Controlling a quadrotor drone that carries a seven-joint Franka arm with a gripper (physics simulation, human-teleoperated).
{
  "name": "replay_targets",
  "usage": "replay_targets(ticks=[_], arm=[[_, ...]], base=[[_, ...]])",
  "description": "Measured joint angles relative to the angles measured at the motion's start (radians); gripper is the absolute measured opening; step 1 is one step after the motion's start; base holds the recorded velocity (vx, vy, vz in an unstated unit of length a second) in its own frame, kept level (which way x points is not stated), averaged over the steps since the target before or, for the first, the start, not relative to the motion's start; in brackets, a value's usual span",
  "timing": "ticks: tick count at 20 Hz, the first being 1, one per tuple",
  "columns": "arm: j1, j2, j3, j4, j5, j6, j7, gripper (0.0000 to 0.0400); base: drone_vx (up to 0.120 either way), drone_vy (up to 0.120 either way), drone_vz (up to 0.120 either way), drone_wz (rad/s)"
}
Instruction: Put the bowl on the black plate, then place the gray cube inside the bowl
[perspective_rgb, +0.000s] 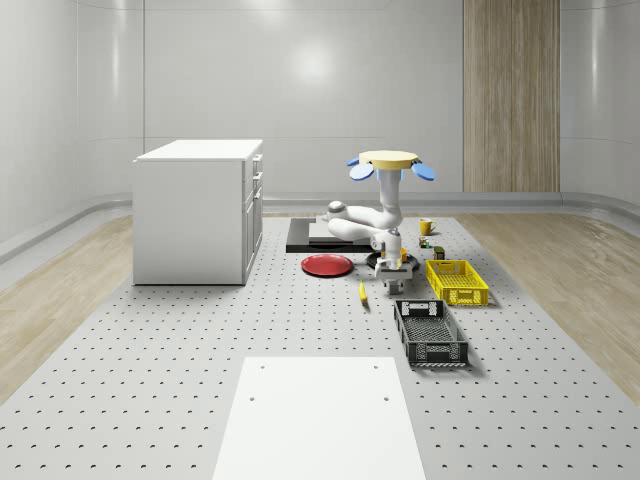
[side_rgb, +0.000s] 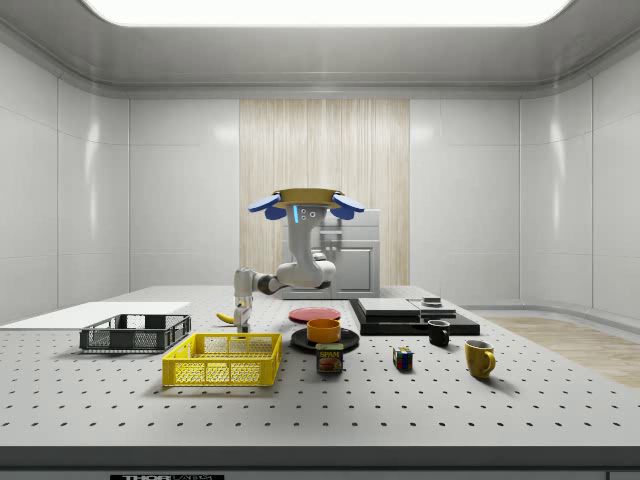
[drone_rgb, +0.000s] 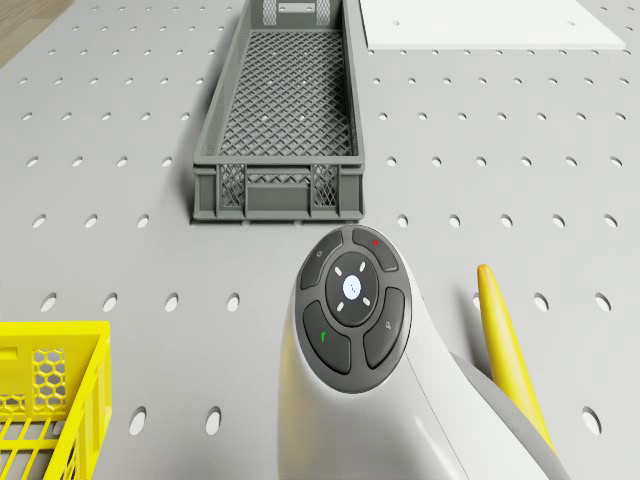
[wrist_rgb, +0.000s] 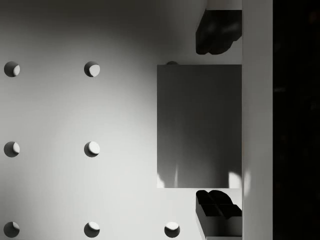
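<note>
Side view, left to right: gripper (side_rgb: 241, 318) hangs low just over the table (side_rgb: 100, 385), near the banana (side_rgb: 229, 319); drone (side_rgb: 306, 204) hovers above, arm bent down & leftwards. Bowl (side_rgb: 323, 329) already sits on black plate (side_rgb: 325, 343), to the gripper's right. Wrist view: gray cube (wrist_rgb: 199, 126) lies directly between the fingertips (wrist_rgb: 215, 31), jaws spread either side, not yet touching, so a straight close should take it.

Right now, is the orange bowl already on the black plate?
Yes. In the side view the orange bowl sits upright on the black plate.
</note>
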Motion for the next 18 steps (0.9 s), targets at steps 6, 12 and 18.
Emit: replay_targets(ticks=[6, 12, 18], arm=[[-0.005, -0.002, -0.038, 0.007, -0.037, 0.011, 0.000, 0.0400], [-0.006, -0.001, -0.051, 0.009, -0.049, 0.013, 0.000, 0.0286], [0.000, 0.004, -0.010, 0.001, -0.010, -0.002, -0.001, 0.0258]], base=[[0.000, 0.000, 0.000, 0.000], [0.000, 0.000, 0.000, 0.000], [0.000, 0.000, 0.027, 0.000]])
